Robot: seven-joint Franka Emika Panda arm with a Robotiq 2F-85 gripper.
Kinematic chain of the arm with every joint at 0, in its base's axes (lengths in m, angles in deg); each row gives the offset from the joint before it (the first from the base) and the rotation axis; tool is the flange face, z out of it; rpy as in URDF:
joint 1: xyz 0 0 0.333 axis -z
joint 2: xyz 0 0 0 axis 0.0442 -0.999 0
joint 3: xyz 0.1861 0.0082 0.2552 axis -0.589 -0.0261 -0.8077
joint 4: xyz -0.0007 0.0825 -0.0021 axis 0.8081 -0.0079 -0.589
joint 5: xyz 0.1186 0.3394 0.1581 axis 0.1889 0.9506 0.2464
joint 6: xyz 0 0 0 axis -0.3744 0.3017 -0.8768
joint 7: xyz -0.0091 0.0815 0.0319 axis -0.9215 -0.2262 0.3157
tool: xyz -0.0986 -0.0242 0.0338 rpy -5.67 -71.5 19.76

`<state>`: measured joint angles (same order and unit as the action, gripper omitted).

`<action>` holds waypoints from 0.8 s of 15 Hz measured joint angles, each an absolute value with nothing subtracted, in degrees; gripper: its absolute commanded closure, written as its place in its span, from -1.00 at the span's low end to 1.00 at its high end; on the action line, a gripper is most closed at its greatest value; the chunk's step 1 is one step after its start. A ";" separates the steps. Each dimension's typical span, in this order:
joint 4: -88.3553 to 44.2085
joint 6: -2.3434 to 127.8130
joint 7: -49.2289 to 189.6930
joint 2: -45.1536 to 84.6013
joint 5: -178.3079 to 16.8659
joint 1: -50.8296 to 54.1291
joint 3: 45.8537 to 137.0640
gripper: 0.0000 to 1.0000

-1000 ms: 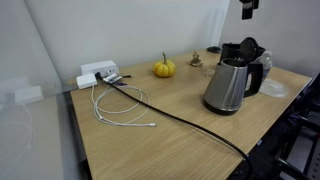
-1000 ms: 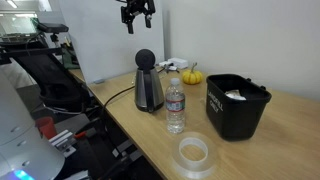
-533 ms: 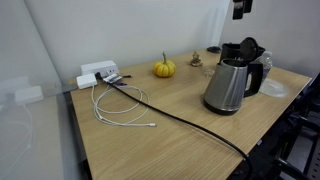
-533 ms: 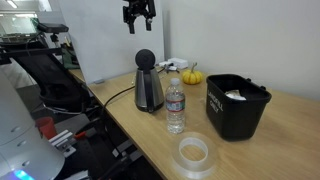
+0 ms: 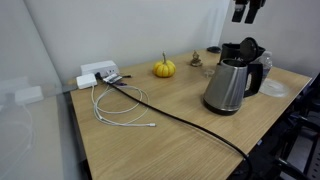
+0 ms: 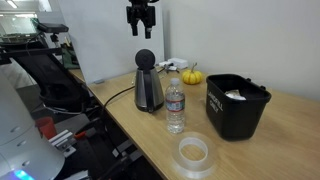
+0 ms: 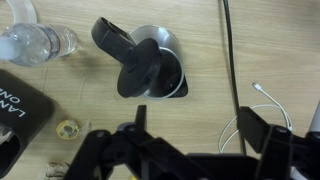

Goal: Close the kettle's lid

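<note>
The brushed-steel kettle stands on the wooden table and shows in both exterior views. Its round black lid stands open and upright over the top. My gripper hangs high above the kettle, well clear of the lid. In the wrist view I look down on the kettle with the raised lid across its mouth. The gripper fingers are spread wide and hold nothing.
A small yellow pumpkin, a white power strip, a white cable and a black cord lie on the table. A water bottle, a black bin and a tape roll stand beside the kettle.
The gripper has turned and sunk slightly high above the kettle. The kettle and its lid have not moved.
</note>
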<state>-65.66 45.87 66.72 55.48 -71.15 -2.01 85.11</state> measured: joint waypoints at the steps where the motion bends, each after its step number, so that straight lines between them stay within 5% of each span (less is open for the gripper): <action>1: -67.24 46.63 66.80 57.04 -70.50 -1.95 85.73 -0.06; 9: -76.71 53.29 67.45 65.81 -66.98 0.13 89.82 1.00; 12: -79.45 55.22 67.55 67.06 -65.10 0.75 91.06 1.00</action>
<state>-79.45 55.22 67.55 67.06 -65.10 0.75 91.06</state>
